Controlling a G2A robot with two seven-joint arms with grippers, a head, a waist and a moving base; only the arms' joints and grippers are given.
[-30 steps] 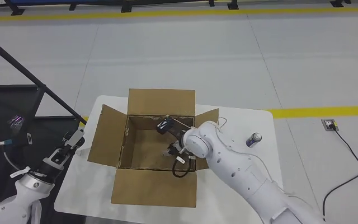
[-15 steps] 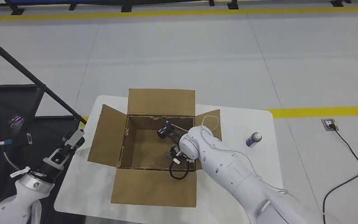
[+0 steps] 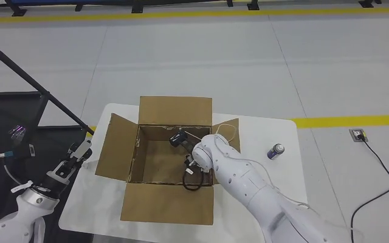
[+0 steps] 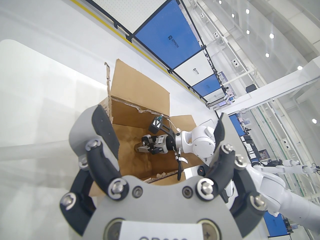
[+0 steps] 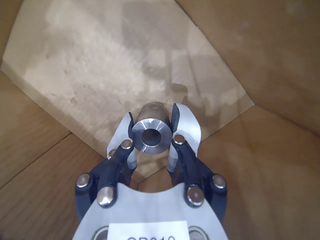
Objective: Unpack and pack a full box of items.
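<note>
An open cardboard box [image 3: 155, 161] stands on the white table [image 3: 255, 130] with its flaps spread out. My right gripper [image 5: 153, 111] is down inside the box, above the bare floor, shut on a short metal cylinder [image 5: 152, 138] with a bore in its end face. In the left wrist view the right gripper [image 4: 140, 148] shows inside the box with the cylinder at its tip. My left gripper [image 3: 82, 149] stands open at the table's left edge, outside the box; its fingers [image 4: 105, 128] hold nothing.
A small blue and silver can [image 3: 276, 150] lies on the table to the right of the box. The box's front flap [image 3: 167, 203] lies flat toward the table's front edge. A black stand [image 3: 36, 85] is off the table at the left.
My right arm has shifted a little to the left inside the box. The left arm has kept still.
</note>
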